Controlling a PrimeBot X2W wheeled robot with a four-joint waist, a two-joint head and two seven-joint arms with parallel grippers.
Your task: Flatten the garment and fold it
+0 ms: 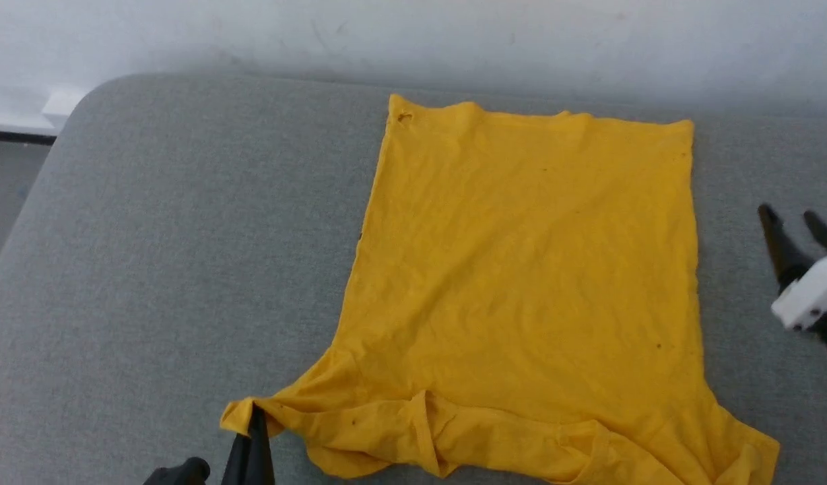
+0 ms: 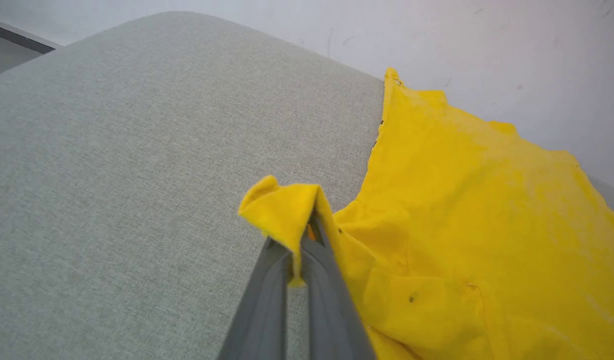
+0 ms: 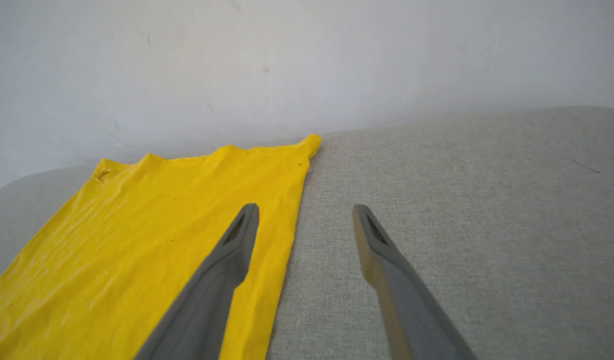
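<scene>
You had garment (image 1: pixel 528 283) spread mid-frame on grey cushion (image 1: pixel 184 236), body flat, lower edge rumpled. Left gripper (image 1: pixel 257 417) clamped sleeve tip lower left; right gripper (image 1: pixel 788 215) agape, empty, right edge. Folding not begun.

Grey woven upholstered surface (image 1: pixel 184 256), broad and flat, rounded at the far-left corner. Reaches a pale white wall (image 1: pixel 494 34) along the far edge. On that wall, faint dark scuffs (image 1: pixel 322 30) and, in the right wrist view, a small reddish spot (image 3: pixel 265 69). Left of the rounded corner, a white ledge (image 1: pixel 13 111) with a small white block (image 1: pixel 62 102) at its end, a thin dark strip (image 1: pixel 16 137) just below, grey floor (image 1: pixel 6 195) lower still. On the grey weave, toward the right in the right wrist view, a short dark thread (image 3: pixel 585 166).
</scene>
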